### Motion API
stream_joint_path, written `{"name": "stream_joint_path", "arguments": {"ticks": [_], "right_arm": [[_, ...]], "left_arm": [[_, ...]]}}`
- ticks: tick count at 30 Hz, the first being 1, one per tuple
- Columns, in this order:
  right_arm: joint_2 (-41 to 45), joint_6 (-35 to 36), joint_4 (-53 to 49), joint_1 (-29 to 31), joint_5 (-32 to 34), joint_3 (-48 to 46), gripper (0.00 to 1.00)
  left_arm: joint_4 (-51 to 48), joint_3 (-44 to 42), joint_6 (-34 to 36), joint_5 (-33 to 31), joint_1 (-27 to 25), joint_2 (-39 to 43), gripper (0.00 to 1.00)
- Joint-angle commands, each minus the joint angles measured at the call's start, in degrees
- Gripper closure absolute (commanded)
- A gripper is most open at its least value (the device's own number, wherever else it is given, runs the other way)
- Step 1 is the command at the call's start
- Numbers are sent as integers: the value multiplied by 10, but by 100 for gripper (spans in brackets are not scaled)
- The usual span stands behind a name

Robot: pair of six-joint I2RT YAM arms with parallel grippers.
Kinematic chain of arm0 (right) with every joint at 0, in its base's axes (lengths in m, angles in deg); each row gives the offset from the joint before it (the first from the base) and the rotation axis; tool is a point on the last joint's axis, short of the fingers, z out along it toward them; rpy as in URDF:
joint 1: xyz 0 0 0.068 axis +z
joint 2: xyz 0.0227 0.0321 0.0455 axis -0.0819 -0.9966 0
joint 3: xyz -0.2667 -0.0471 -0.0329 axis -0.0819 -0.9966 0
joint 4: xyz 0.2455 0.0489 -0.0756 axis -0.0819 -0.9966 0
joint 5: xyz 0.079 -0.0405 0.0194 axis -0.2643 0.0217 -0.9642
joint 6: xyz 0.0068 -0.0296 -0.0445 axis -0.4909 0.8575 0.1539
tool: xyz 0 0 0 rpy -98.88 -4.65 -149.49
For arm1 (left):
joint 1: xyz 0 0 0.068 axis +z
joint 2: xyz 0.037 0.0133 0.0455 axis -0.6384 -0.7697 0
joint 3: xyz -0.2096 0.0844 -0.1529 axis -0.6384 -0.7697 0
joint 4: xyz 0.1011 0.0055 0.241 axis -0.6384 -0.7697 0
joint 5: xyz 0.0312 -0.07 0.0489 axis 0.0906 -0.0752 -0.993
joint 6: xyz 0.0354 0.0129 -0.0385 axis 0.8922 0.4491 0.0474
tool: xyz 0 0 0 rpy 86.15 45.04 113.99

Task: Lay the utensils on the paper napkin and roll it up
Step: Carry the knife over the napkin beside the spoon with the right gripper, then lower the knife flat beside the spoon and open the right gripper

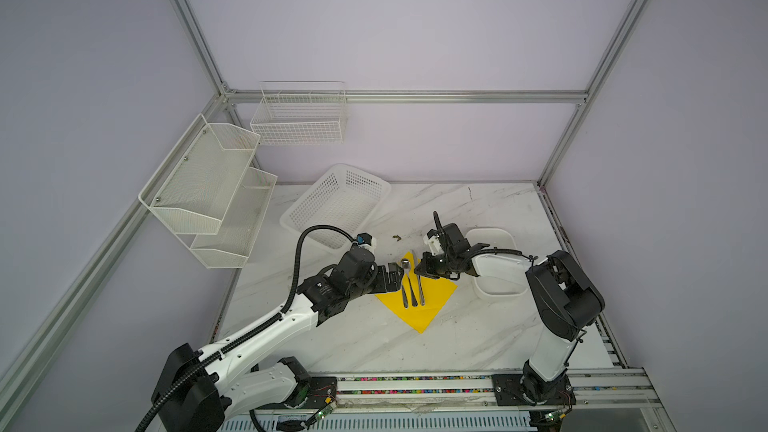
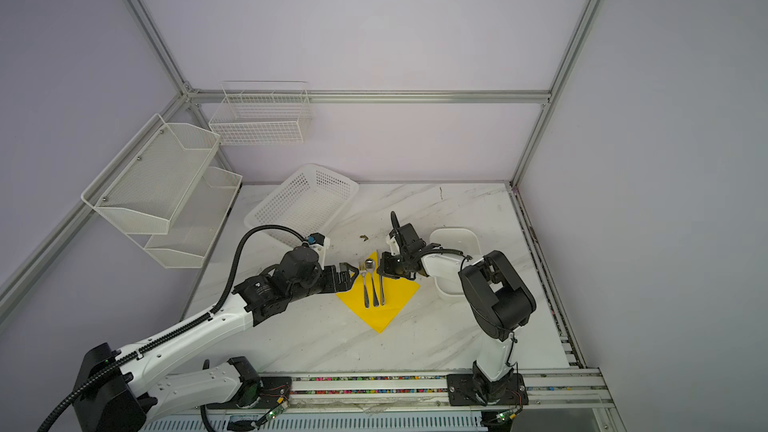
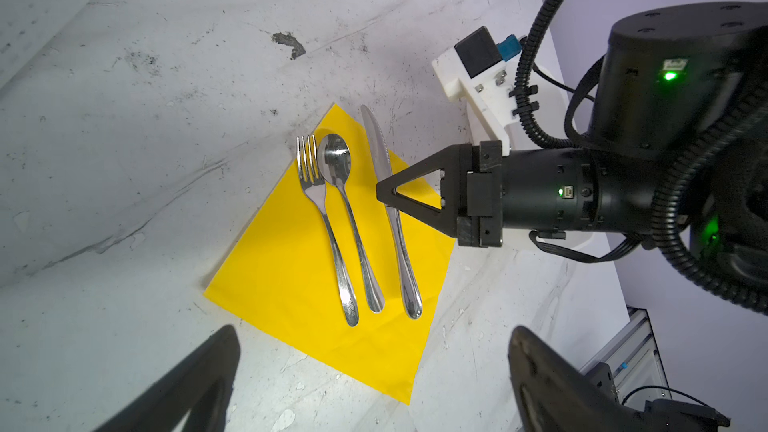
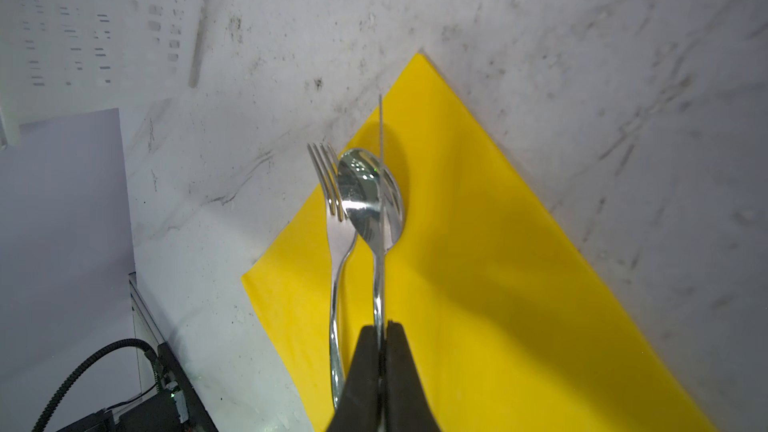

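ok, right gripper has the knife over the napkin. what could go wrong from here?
1. The right gripper is shut on the knife, blade on edge, beside the spoon; on release it may topple onto the spoon.
2. Tines of the fork and the knife tip overhang the napkin edge, so they may slip out of the roll.
3. The open left gripper sits by the napkin's corner and could drag the paper.

Soft, even light from above fills both top views, which are bright but faintly hazy, and shadows on the table are weak. A broad, soft-edged shadow crosses the paper napkin beneath the right tool. Glare flares on the spoon and knife. The fingers of the left tool and the basket are out of focus.
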Motion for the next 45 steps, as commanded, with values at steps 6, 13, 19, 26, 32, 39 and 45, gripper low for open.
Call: {"name": "stream_joint_path", "arguments": {"ticks": [6,13,19,26,32,39,45], "right_arm": [[-23,-12,18,6,11,22,100],[-42,-7,11,6,23,30,100],[-56,10,-14,6,29,41,98],[-55,16,-35,6,51,42,92],[-53,13,-60,6,69,47,90],[-46,14,-71,6,70,45,87],[-43,16,-73,6,57,45,86]], "left_arm": [[6,-22,-1,-4,8,18,0],[7,-23,1,-4,11,16,0],[8,-23,2,-2,12,13,0],[11,-25,3,2,14,11,0],[11,-25,3,3,15,11,0],[11,-26,4,5,16,11,0],[11,-25,4,6,16,13,0]]}}
